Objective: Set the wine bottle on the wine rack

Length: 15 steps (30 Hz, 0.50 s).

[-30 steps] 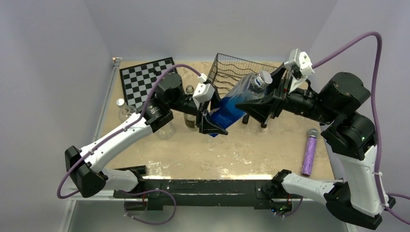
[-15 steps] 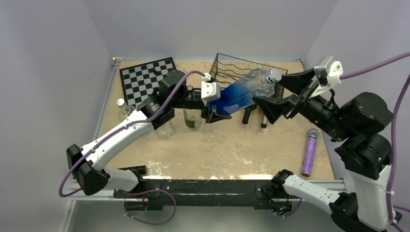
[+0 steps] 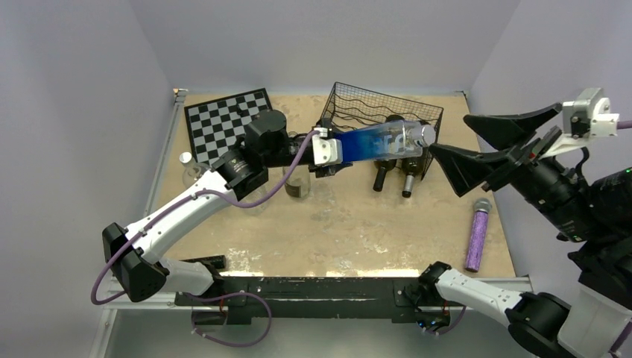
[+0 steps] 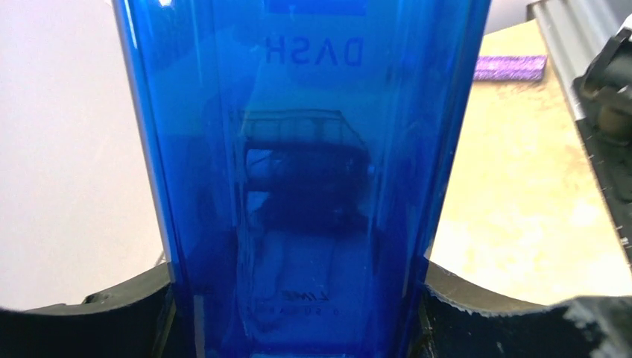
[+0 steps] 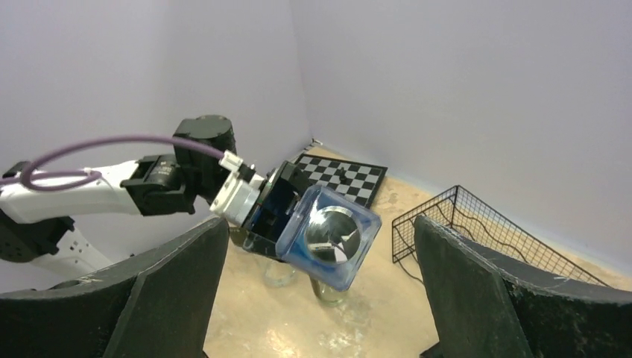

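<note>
1. I see a black-and-white chessboard lying flat at the far left corner of the desk.
2. A purple tube lies near the right edge.
3. A dark bottle and a second dark bottle lie side by side, necks toward me.
4. A clear jar stands just beside the chessboard's near edge.

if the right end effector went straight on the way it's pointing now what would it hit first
Most likely the capped end of the blue bottle. In the wrist view it sits centred between the fingers of the open right end effector. The left end effector holds it by its base.
</note>
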Available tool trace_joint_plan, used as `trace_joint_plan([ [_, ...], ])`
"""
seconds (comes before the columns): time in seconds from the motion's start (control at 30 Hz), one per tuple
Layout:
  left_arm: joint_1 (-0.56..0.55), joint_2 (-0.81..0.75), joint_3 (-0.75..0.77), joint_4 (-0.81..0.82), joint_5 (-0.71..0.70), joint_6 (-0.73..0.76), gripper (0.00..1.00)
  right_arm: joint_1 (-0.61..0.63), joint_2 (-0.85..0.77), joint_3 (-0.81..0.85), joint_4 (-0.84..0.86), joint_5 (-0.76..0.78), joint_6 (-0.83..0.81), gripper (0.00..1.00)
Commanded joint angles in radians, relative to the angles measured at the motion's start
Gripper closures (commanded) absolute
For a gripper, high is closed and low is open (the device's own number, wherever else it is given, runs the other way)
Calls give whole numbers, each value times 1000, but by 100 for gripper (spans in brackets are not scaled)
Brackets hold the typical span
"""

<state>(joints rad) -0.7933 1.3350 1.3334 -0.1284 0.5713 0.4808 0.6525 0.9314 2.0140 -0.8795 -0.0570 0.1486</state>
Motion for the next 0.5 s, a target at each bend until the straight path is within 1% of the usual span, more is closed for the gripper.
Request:
trace_joint_plan([
  [0.0, -18, -60, 17, 234, -17, 225, 100, 1, 115, 172, -218, 112, 59, 1],
  [0.1, -37, -41, 14, 240, -78, 330, 100, 0, 200, 310, -375, 102, 85, 1],
  [0.2, -54, -31, 17, 228, -153, 438, 100, 0, 273, 401, -504, 63, 113, 1],
  [0.23, -56, -31, 17, 231, -163, 460, 100, 0, 294, 416, -538, 50, 122, 1],
  [0.3, -57, -31, 13, 229, -178, 513, 100, -9, 330, 428, -595, -27, 132, 1],
  [0.37, -64, -27, 3, 231, -200, 576, 100, -11, 368, 420, -635, -94, 128, 1],
  [0.47, -68, -23, 9, 217, -208, 666, 100, -12, 432, 407, -692, -153, 129, 2],
])
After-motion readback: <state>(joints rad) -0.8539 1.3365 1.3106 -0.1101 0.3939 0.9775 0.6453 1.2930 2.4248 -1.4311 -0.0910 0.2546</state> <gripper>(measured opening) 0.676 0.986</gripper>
